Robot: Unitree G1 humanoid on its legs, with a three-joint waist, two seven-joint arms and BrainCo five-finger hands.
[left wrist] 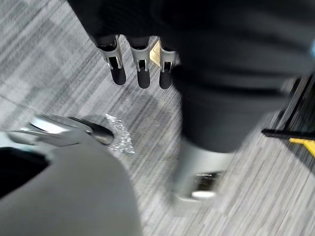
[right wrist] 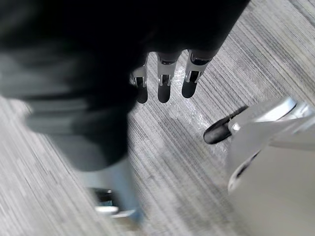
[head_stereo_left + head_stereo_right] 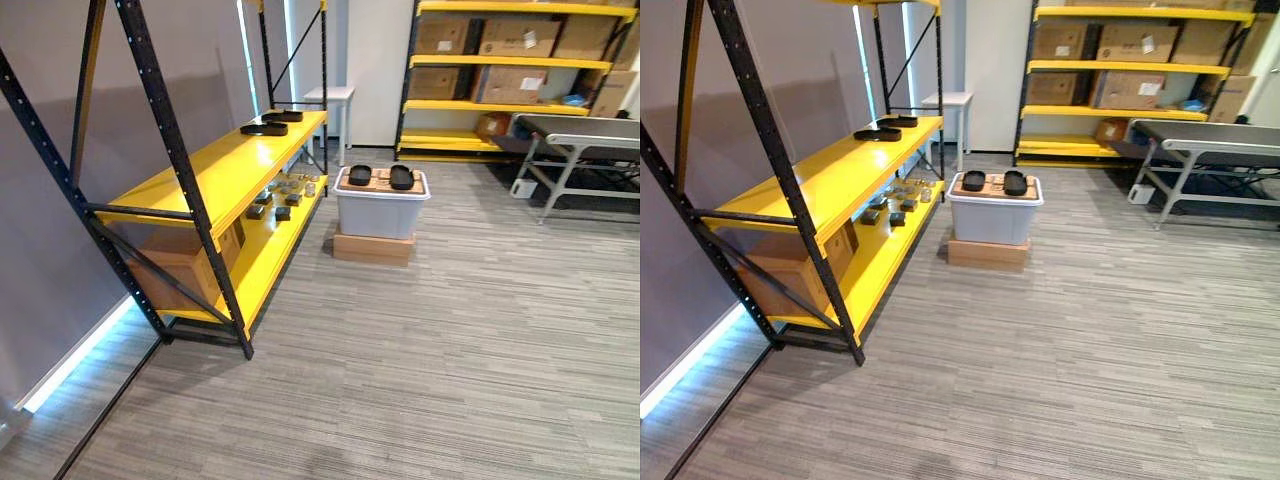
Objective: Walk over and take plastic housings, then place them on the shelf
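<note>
Your left hand [image 1: 143,73] and right hand [image 2: 164,87] hung uncurled, empty: walk-in phase, I'd say. Two housings [image 3: 360,175] sat atop bin [image 3: 375,215], staged near shelf [image 3: 220,170].

Yellow metal shelf [image 3: 210,175], black posts: upper board holds two black plastic housings [image 3: 264,129]; lower board, small dark parts [image 3: 283,196] and brown cardboard box [image 3: 185,262].

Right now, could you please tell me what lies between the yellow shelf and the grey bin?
A narrow strip of bare floor separates the shelf and the bin; nothing stands on it, as both eye views show.
</note>
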